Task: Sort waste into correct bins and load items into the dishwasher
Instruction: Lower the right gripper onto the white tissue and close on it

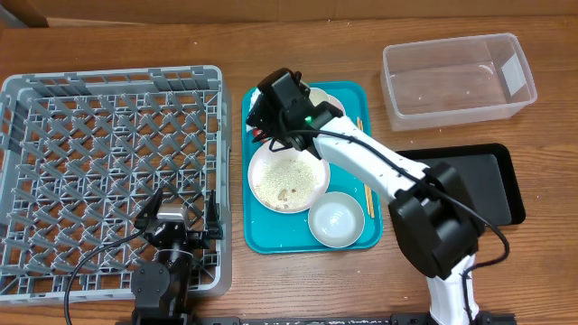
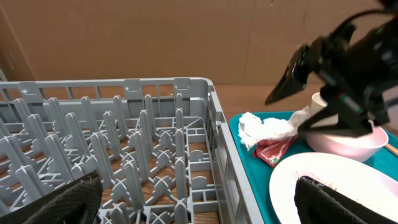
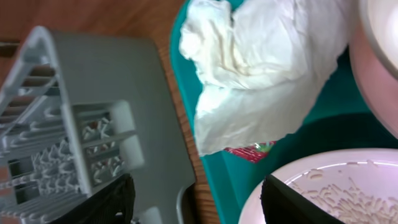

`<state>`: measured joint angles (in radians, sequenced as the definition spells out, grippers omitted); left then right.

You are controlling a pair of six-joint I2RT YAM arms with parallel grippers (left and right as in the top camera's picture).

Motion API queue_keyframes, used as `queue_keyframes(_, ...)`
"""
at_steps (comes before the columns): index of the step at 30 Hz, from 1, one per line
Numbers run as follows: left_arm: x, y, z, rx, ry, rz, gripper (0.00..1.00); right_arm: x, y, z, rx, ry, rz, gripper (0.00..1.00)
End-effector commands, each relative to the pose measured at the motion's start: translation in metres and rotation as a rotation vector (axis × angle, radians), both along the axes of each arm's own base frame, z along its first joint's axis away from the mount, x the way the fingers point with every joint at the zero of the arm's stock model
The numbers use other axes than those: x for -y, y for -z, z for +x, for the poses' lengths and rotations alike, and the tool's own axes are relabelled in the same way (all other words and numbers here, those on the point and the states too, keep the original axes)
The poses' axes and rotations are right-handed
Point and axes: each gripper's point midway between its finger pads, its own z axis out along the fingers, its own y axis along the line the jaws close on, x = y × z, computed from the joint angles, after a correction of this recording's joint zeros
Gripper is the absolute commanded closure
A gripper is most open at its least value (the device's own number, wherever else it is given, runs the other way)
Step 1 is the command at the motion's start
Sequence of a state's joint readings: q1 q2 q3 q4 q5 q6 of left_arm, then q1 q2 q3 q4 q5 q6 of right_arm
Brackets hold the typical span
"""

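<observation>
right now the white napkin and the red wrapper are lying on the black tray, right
No. The napkin and red wrapper are lying on the teal tray, as the left wrist view shows.

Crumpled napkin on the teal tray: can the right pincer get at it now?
Probably yes. The right pincer hangs close over the napkin, jaws apart, nothing covering it. The red wrapper lies partly under it and a white dish sits close beside, so either might get nudged.

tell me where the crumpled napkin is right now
Left wrist view: the crumpled napkin lies in the teal tray's far left corner beside the grey rack, resting on the red wrapper.
</observation>
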<state>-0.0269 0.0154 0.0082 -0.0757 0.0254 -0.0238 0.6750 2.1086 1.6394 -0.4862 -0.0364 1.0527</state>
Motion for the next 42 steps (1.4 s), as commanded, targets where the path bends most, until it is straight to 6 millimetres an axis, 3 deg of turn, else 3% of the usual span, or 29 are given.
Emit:
queue_keyframes(1, 0.003, 0.0, 0.0, 0.004, 0.012, -0.006, 0.0, 0.001, -0.001, 0.005, 0.005, 0.055, 0.009, 0.35)
queue_keyframes(9, 0.003, 0.0, 0.0, 0.004, 0.012, -0.006, 0.0, 0.014, 0.013, 0.011, -0.005, 0.155, -0.033, 0.39)
queue_keyframes(13, 0.003, 0.0, 0.0, 0.004, 0.012, -0.006, 0.0, 0.016, 0.03, 0.013, -0.035, 0.201, -0.034, 0.4)
queue_keyframes(21, 0.003, 0.0, 0.0, 0.004, 0.012, -0.006, 0.0, 0.013, 0.045, 0.015, -0.041, 0.2, -0.038, 0.4)
queue_keyframes(31, 0.003, 0.0, 0.0, 0.004, 0.012, -0.006, 0.0, 0.009, 0.04, 0.021, -0.014, 0.201, -0.011, 0.68)
queue_keyframes(38, 0.003, 0.0, 0.0, 0.004, 0.012, -0.006, 0.0, 0.007, 0.038, 0.022, -0.009, 0.198, -0.002, 0.78)
queue_keyframes(42, 0.003, 0.0, 0.0, 0.004, 0.012, -0.006, 0.0, 0.006, 0.039, 0.021, -0.016, 0.193, -0.001, 0.79)
